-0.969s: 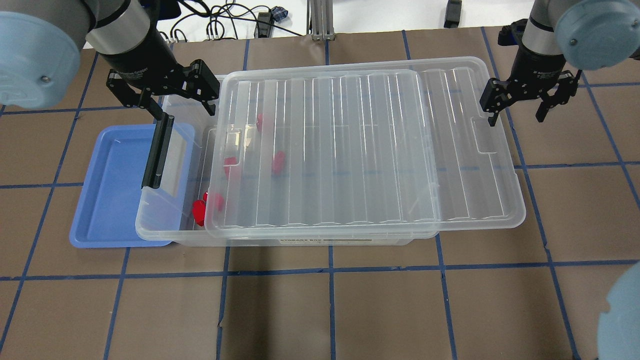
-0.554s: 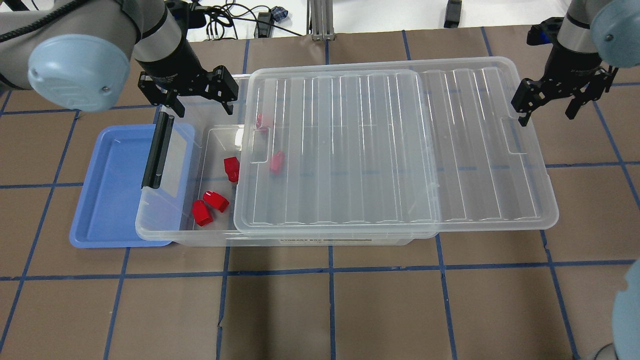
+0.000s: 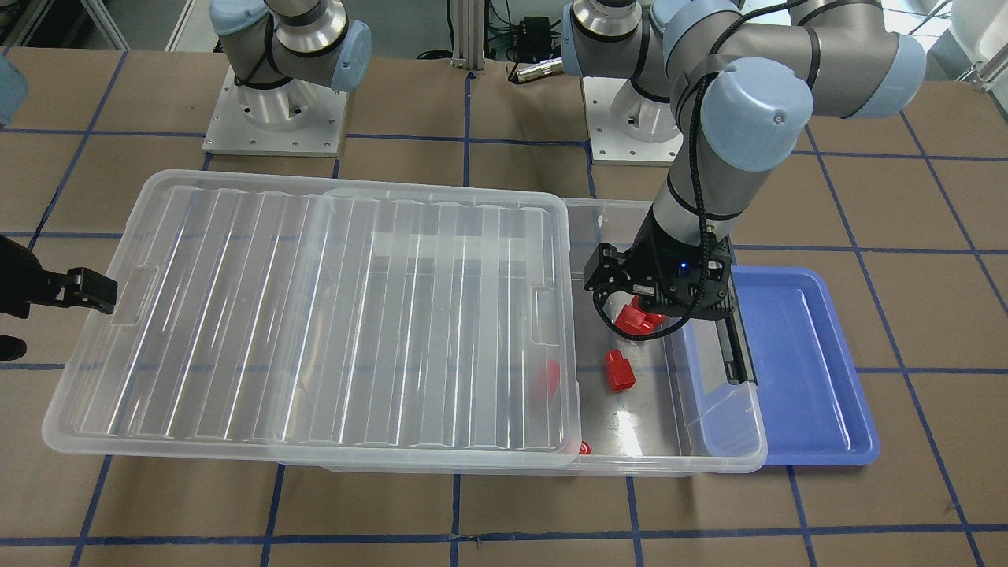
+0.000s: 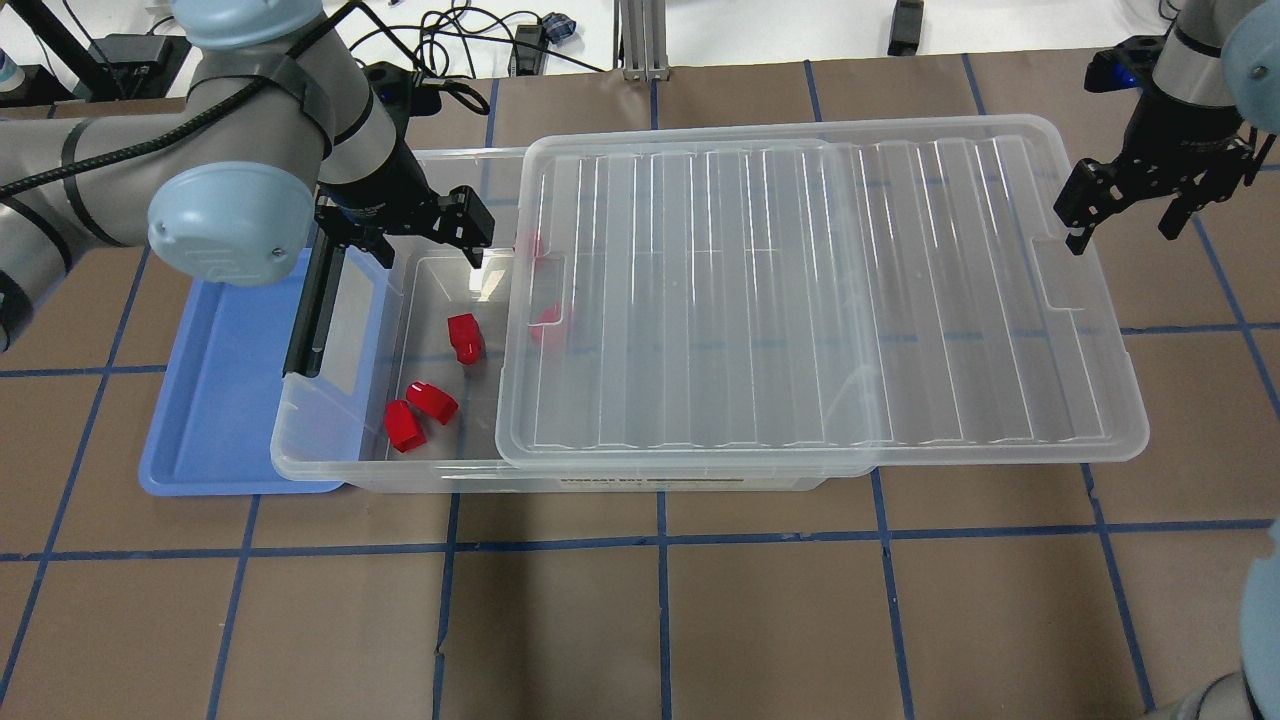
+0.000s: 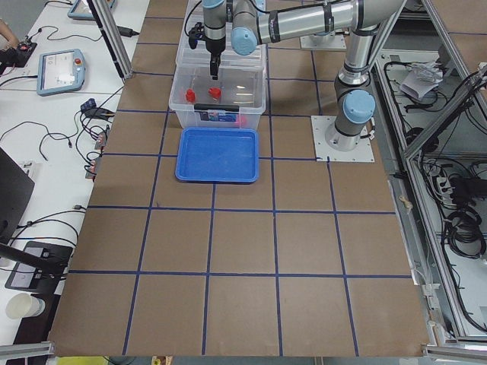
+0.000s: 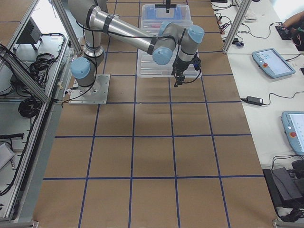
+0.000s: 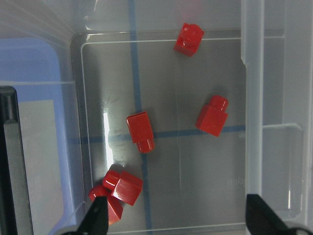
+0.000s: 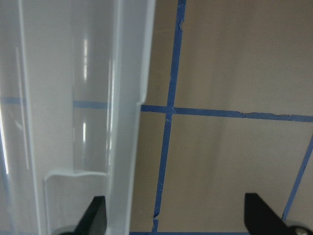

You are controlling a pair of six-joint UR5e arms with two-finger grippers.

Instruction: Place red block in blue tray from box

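The clear box (image 4: 650,482) stands mid-table with its ribbed lid (image 4: 800,300) slid to the right, so its left end is uncovered. Three red blocks (image 4: 464,338) lie in the uncovered end, and more show blurred under the lid. The left wrist view shows several red blocks (image 7: 141,131). The blue tray (image 4: 225,380) lies left of the box, partly under its end, and holds nothing that I can see. My left gripper (image 4: 410,245) hangs open and empty over the uncovered end (image 7: 178,220). My right gripper (image 4: 1122,225) is open at the lid's right edge (image 8: 127,98).
A black latch bar (image 4: 315,305) on a clear flap hangs over the tray's right side. The lid overhangs the box far to the right. Brown table with blue tape lines (image 4: 660,545) lies in front. Cables lie at the back edge.
The lid has slid further right, uncovering more red blocks. My left gripper has moved down toward the box's open end. My right gripper has moved right with the lid's edge.
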